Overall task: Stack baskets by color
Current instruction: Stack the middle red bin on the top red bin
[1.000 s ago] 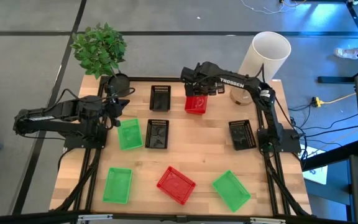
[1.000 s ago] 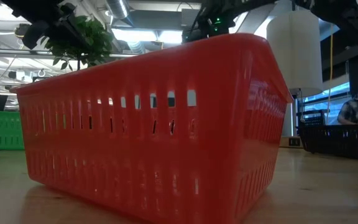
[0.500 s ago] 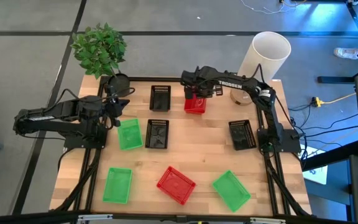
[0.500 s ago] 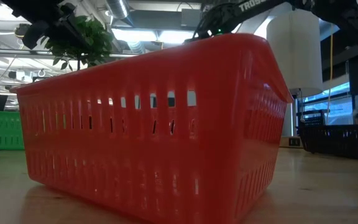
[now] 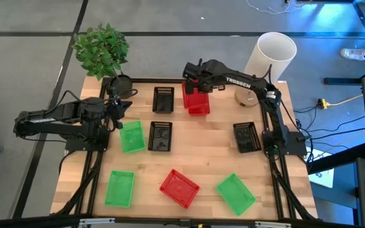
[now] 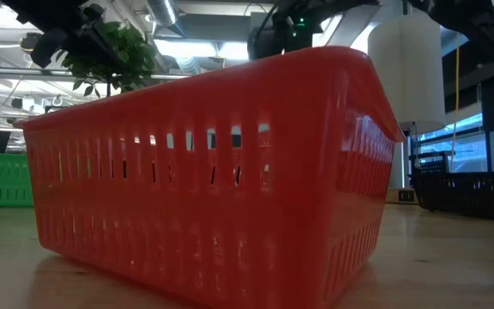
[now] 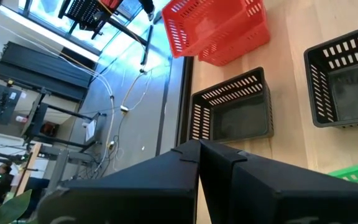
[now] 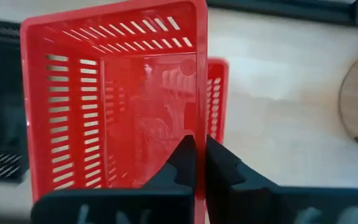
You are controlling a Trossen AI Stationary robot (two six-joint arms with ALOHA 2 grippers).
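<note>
High view: right arm's jaws pinch a red basket's wall at the far edge

High view puts the right gripper [image 5: 194, 81] at the far side of the wooden surface [image 5: 201, 158], its jaws closed on the wall of a red basket [image 5: 194, 95] that is tipped up. The right wrist view shows a second red basket [image 8: 216, 93] just behind it, lying on the surface. Just beside them is a black basket [image 5: 163, 99]; another black basket [image 5: 160, 136] sits nearer the middle, and a third [image 5: 246, 137] lies toward the right side. A third red basket [image 5: 179, 187] rests at the near edge between two green baskets [image 5: 120, 188] [image 5: 236, 193]. Another green basket [image 5: 132, 137] lies by the left gripper [image 5: 118, 115], which hangs over the surface's left part, jaws closed on nothing. A potted plant [image 5: 103, 50] and a white lampshade [image 5: 270, 56] stand at the far corners.
</note>
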